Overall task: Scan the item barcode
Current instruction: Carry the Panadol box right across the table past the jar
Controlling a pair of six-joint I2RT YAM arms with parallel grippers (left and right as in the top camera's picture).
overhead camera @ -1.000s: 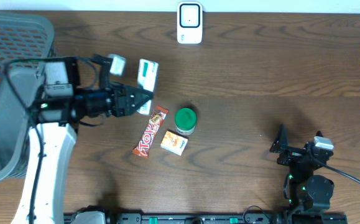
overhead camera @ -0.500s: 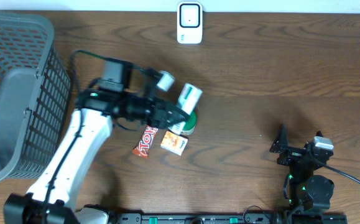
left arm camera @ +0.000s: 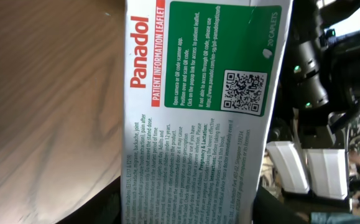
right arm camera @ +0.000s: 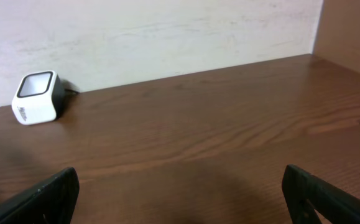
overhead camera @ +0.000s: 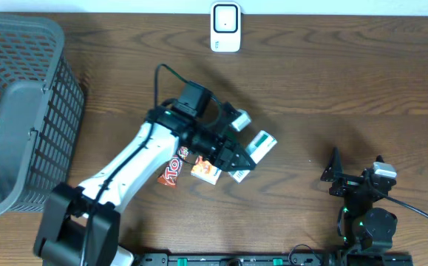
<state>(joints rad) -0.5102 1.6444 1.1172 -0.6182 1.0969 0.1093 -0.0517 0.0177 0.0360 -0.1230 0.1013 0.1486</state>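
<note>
The brown wooden tabletop (overhead camera: 347, 89) fills the overhead view. At its left edge stands a big grey basket (overhead camera: 14, 111) with mesh walls. My left arm (overhead camera: 136, 159), white with black joints, reaches from the near left side toward the middle of the tabletop. My left tool (overhead camera: 236, 159) is closed on the Panadol box (overhead camera: 258, 148), gripping it at one end, and the box is tilted, a little right of the centre. It is well apart from the scanner (overhead camera: 225, 27), which stands at the far edge. In the left wrist view the box (left arm camera: 192, 124) is very close, and the side facing the camera shows the red word Panadol, small print and a green panel with a QR code. My right tool (overhead camera: 355, 168) waits at the near right corner with its jaws spread wide, holding nothing. Just under my left arm lie a red chocolate bar (overhead camera: 171, 174) and, beside it, a small orange carton (overhead camera: 206, 171).
</note>
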